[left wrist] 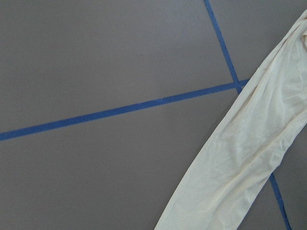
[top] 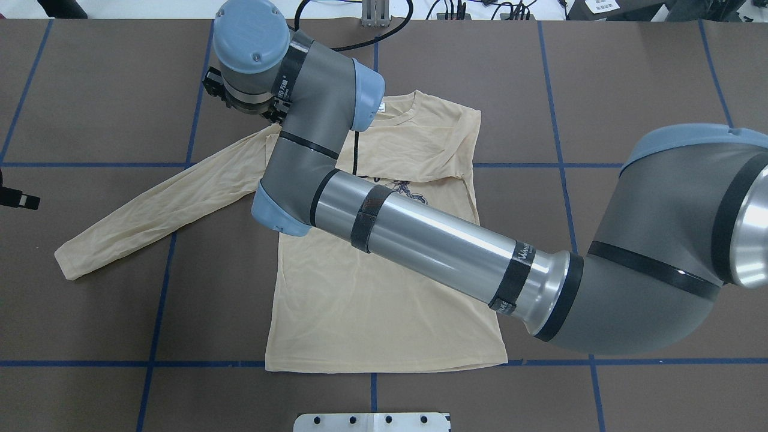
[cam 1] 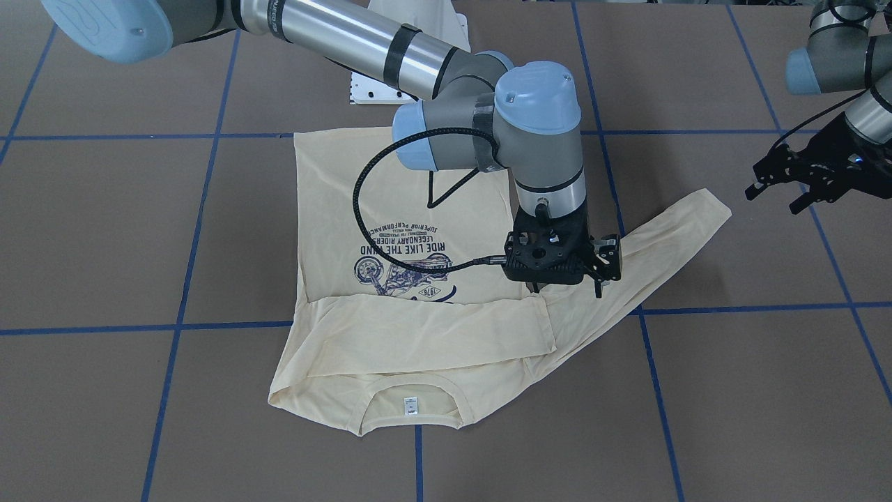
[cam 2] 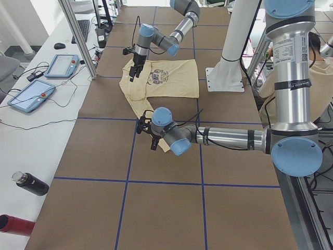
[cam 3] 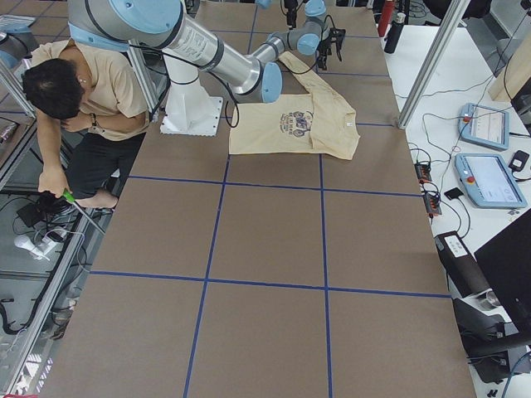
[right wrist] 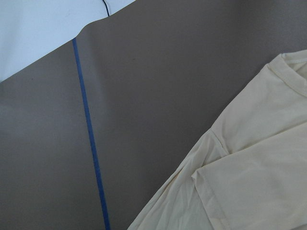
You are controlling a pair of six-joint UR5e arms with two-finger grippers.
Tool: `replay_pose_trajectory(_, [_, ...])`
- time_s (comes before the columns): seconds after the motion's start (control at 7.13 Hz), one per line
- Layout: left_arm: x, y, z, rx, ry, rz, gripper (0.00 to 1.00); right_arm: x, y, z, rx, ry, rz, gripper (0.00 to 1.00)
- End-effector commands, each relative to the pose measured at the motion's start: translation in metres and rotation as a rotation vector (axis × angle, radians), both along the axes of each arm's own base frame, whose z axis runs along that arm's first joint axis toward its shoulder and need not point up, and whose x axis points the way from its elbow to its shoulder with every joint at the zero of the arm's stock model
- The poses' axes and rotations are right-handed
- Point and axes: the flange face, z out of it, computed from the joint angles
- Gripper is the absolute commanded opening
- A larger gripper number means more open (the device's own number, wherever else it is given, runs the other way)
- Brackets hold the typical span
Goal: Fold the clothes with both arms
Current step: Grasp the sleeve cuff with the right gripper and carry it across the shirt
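The cream-yellow T-shirt (cam 1: 334, 181) lies flat on the table, print up, neck label towards the front-facing camera. One sleeve is folded across the chest (cam 1: 432, 331). The other sleeve (cam 1: 669, 230) lies stretched out sideways, and it also shows in the overhead view (top: 150, 210) and the left wrist view (left wrist: 249, 153). My right arm reaches across, and its gripper (cam 1: 568, 282) hovers open and empty over the shoulder where that sleeve begins. My left gripper (cam 1: 773, 199) is open and empty, off the cloth beyond the sleeve's cuff.
The white pedestal base (cam 1: 390, 84) stands behind the shirt's hem. Blue tape lines grid the brown table. A seated person (cam 3: 75, 91) is beside the robot. Tablets (cam 2: 62, 65) and bottles (cam 2: 31, 183) lie along the operators' side.
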Motion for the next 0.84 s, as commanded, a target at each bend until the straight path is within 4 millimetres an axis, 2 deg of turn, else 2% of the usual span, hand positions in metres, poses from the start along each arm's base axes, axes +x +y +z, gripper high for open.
replay_pose_trajectory(0.0, [0.030,0.011,0.035,-0.048,-0.016,0.054,0.94,0.059,-0.011,0.043,-0.021,-0.024,-0.015,0.99])
replay_pose_trajectory(0.14, [0.032,0.012,0.048,-0.029,-0.003,0.059,0.90,0.101,-0.017,0.083,-0.044,-0.043,-0.046,0.99])
replay_pose_trajectory(0.28, [0.033,0.013,0.053,-0.021,0.002,0.060,0.79,0.120,-0.019,0.101,-0.052,-0.049,-0.051,1.00])
replay_pose_trajectory(0.42, [0.034,0.011,0.052,-0.019,0.003,0.060,0.57,0.123,-0.019,0.107,-0.053,-0.048,-0.049,1.00])
replay_pose_trajectory(0.56, [0.037,0.013,0.054,-0.023,0.001,0.069,0.49,0.124,-0.020,0.106,-0.052,-0.051,-0.047,1.00])
replay_pose_trajectory(0.7, [0.044,0.017,0.057,-0.030,-0.003,0.085,0.49,0.125,-0.020,0.106,-0.051,-0.054,-0.045,1.00])
